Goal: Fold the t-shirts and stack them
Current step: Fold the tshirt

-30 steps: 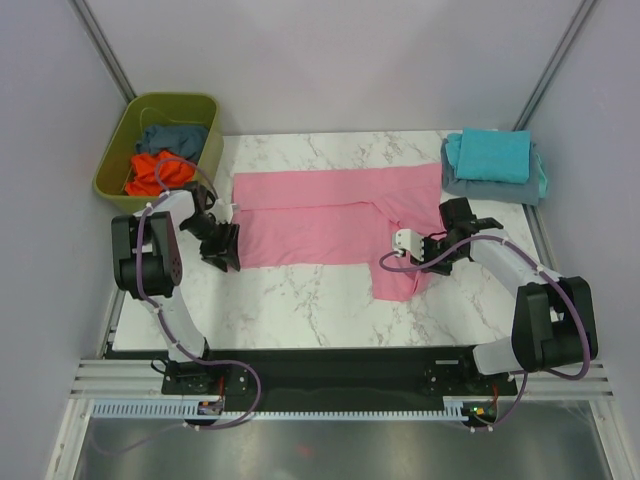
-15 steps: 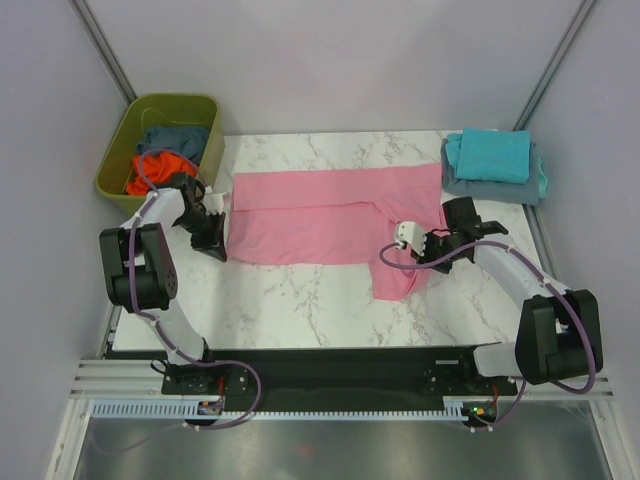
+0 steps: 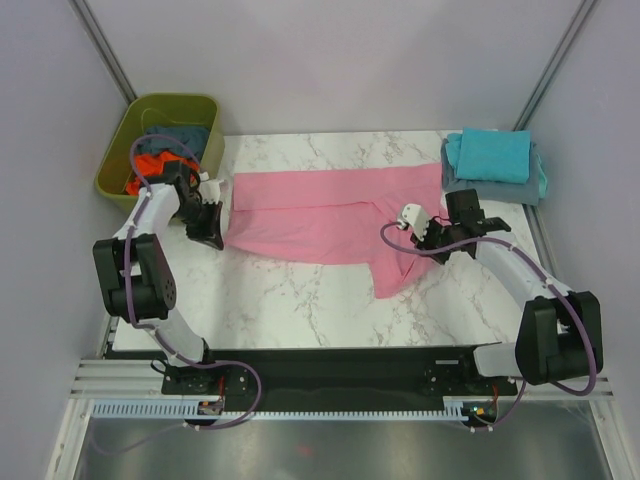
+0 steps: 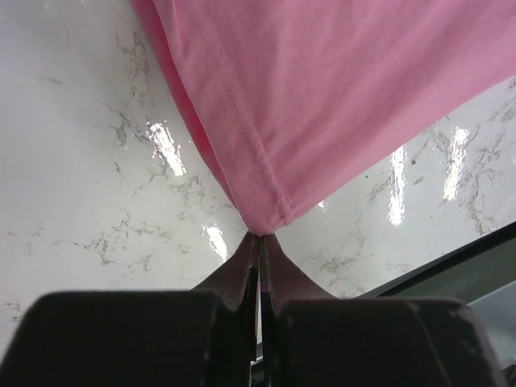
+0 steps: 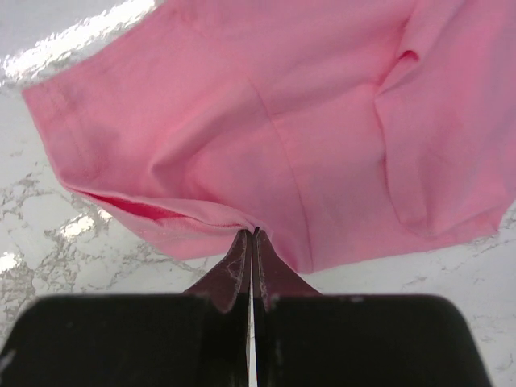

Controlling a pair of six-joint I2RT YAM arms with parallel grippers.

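Top external: the pink shirt (image 3: 320,215) lies spread on the marble table (image 3: 300,300). The left gripper (image 3: 214,232) is at its left corner and the right gripper (image 3: 420,245) at its right side.

Left wrist: the fingers (image 4: 242,266) are pressed together, pinching the shirt's hemmed corner just above the table.

Right wrist: the fingers (image 5: 234,270) are closed tight, nipping the shirt's folded edge.

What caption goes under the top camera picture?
Left end effector and right end effector pinch the pink t-shirt on a marble table.

The light pink t-shirt (image 3: 320,225) lies spread, partly folded; turquoise t-shirt (image 3: 490,155) sits folded far right.
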